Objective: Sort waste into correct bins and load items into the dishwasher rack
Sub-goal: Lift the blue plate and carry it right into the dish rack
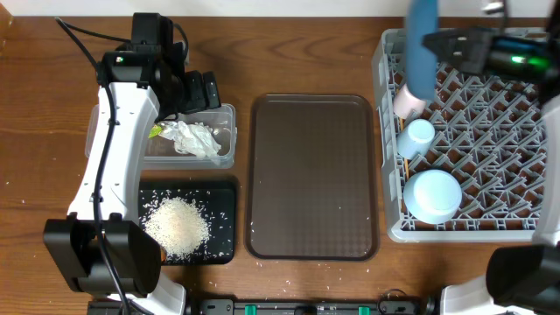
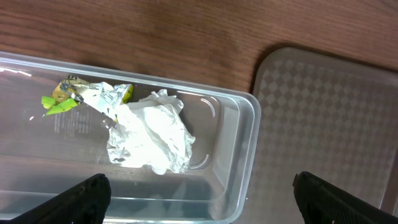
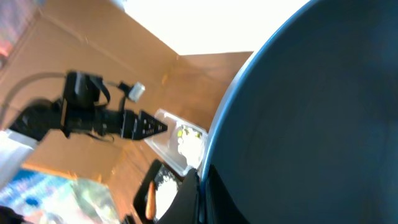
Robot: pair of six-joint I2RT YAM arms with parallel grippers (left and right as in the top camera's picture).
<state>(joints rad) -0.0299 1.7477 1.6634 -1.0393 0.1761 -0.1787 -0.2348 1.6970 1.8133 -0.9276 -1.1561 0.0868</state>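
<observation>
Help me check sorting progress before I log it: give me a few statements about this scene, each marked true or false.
1. The crumpled paper lies in the clear tub. True.
2. The rice is piled on the brown tray. False: it lies on the black tray; the brown tray holds nothing.
3. The right gripper is shut on the blue plate. True.
4. The left gripper is closed on the wrapper. False: it is open above the tub and holds nothing; the wrapper lies in the tub.
5. The rack has nothing in it. False: a bowl and a light-blue cup sit in it.
</observation>
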